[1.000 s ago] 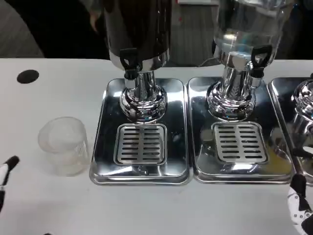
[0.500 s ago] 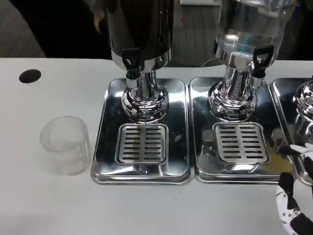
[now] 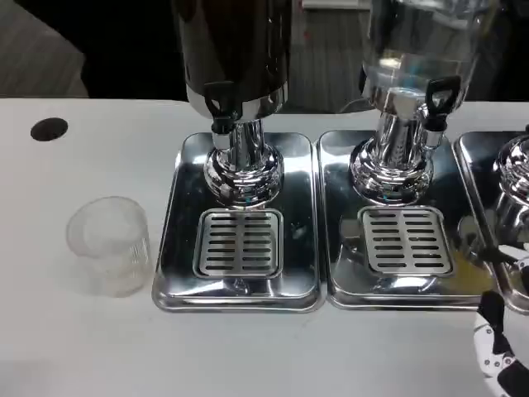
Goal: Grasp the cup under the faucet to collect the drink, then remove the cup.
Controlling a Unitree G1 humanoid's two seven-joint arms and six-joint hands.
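Head view gave me the whole layout, and I judged the task barely begun. The cup (image 3: 108, 246), clear plastic and upright, stood on the white surface (image 3: 248, 356) just left of the left drip tray (image 3: 178, 248), and looked close to empty, though I could not rule out a trace of liquid through the clear wall. It was not under any faucet: the black tap (image 3: 220, 103) of the dark dispenser (image 3: 235, 50) hung over the slotted grate (image 3: 239, 242) with nothing beneath it, and the tap (image 3: 438, 98) of the clear dispenser (image 3: 421, 41) over the middle tray (image 3: 339, 248) was likewise bare underneath.

Nothing held the cup. My right hand (image 3: 500, 351) sat at the lower right corner, near the front edge of the middle tray and well apart from the cup. So little of it was in frame that I could not tell whether its fingers (image 3: 493, 304) were apart or together; I saw nothing in them.

By my reckoning every step was left: taking hold of the cup, setting it on a grate beneath a tap, drawing the drink, and lifting it away. With the cup on the far left, I thought the left side was the more natural reach.
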